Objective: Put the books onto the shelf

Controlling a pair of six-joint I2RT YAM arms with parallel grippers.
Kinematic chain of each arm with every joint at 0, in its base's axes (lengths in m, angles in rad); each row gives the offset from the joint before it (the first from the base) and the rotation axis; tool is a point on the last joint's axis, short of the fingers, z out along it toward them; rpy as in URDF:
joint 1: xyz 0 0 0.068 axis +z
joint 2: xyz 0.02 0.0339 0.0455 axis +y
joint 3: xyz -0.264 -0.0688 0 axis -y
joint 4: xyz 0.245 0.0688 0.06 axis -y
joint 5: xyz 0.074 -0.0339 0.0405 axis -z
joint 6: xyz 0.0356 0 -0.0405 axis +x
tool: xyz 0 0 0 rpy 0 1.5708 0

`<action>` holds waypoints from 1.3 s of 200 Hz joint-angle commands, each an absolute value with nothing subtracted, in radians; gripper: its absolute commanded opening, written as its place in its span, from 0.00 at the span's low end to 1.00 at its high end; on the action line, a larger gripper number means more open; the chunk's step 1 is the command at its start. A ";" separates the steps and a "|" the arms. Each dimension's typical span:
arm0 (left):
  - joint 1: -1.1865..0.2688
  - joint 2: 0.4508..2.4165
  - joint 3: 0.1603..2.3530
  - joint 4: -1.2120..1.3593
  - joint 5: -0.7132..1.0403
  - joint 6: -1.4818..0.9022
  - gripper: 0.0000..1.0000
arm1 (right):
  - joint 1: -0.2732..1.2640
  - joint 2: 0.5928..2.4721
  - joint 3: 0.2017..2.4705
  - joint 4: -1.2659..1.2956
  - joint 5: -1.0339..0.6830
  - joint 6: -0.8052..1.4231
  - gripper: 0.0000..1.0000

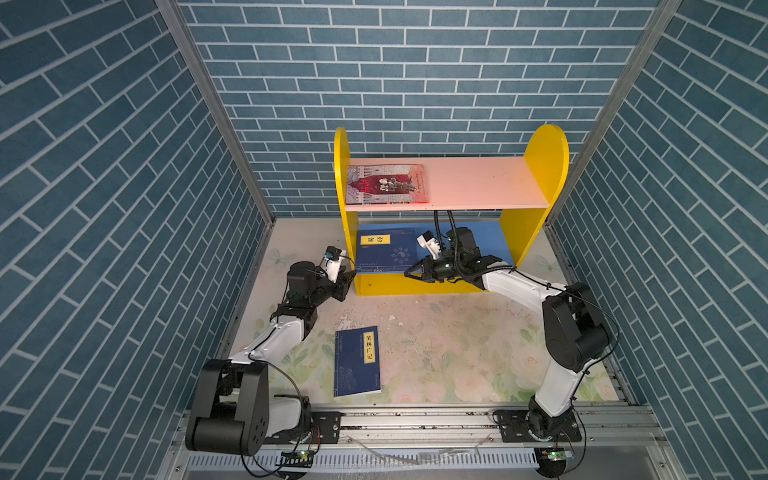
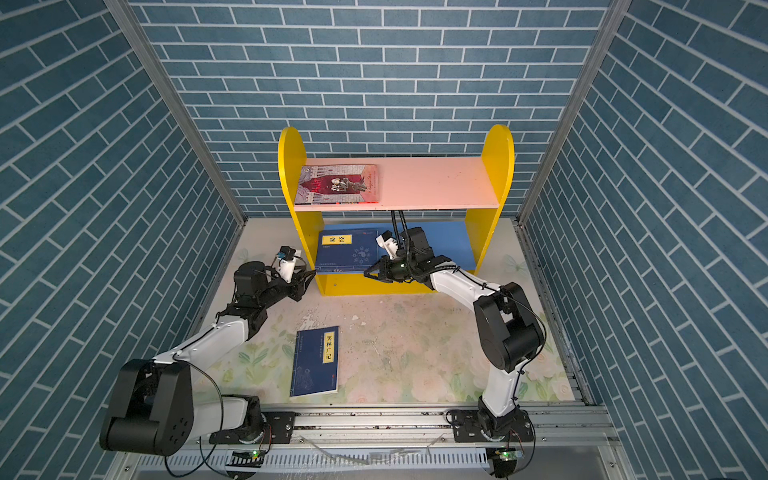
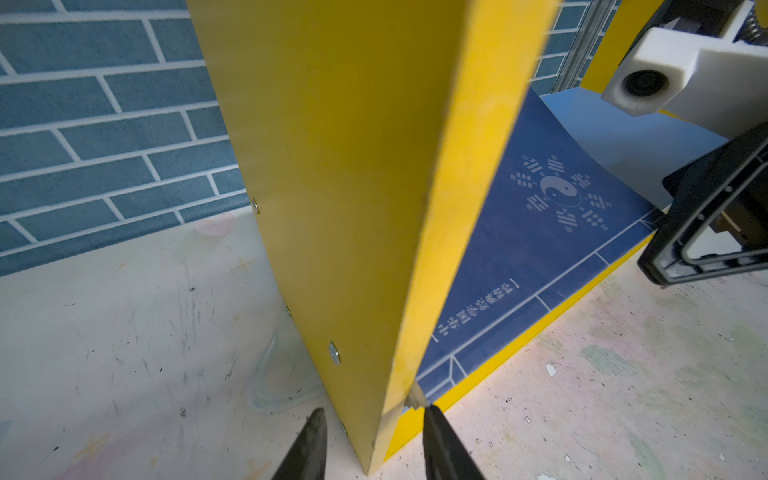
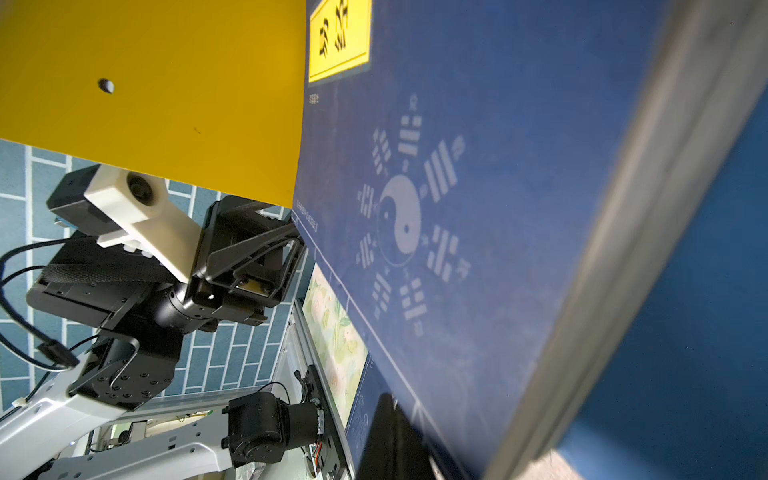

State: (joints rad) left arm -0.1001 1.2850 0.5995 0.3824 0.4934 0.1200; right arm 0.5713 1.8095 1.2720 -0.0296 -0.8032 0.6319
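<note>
Nearest to the robot's base, behind both end effectors, one navy book (image 1: 357,361) lies flat on the counter (image 1: 457,353) with its cover up. It is well apart from the shelf (image 1: 544,158), and nothing touches it. The left end effector (image 3: 374,415) is nearer to it than the right end effector (image 1: 409,273) is. The left end effector stands partly open, with one finger on each side of the front edge of the shelf's yellow side panel (image 3: 353,208), well above the counter, at about the height of the lower board. I cannot tell if the fingers press on the panel. The right end effector is fully closed, and nothing is seen between its fingers. It points toward the left one, and its tip is at the near right corner of a second navy book (image 1: 386,251). This book lies flat just ahead of it on the blue lower board (image 1: 486,243), just beside the same side panel. In the right wrist view a dark finger (image 4: 390,436) lies over the cover, but contact is not clear. Above and beyond both end effectors, the grey-and-red book (image 1: 386,185) lies flat on the pink upper board (image 1: 478,183), at its left end.
</note>
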 commanded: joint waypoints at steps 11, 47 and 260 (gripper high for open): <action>-0.095 1.277 0.595 0.393 0.497 0.114 0.40 | 0.575 1.831 1.321 -0.076 -0.770 0.567 0.05; -0.095 1.274 0.594 0.391 0.497 0.114 0.40 | 0.575 1.831 1.325 -0.082 -0.772 0.563 0.05; -0.082 1.154 0.612 0.167 0.489 0.172 0.40 | 0.576 1.704 1.208 0.000 -0.812 0.600 0.11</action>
State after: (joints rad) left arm -0.0933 1.2106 0.5995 0.3000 0.4828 0.1375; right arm 0.5716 1.7821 1.2446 -0.0437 -0.7937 0.6041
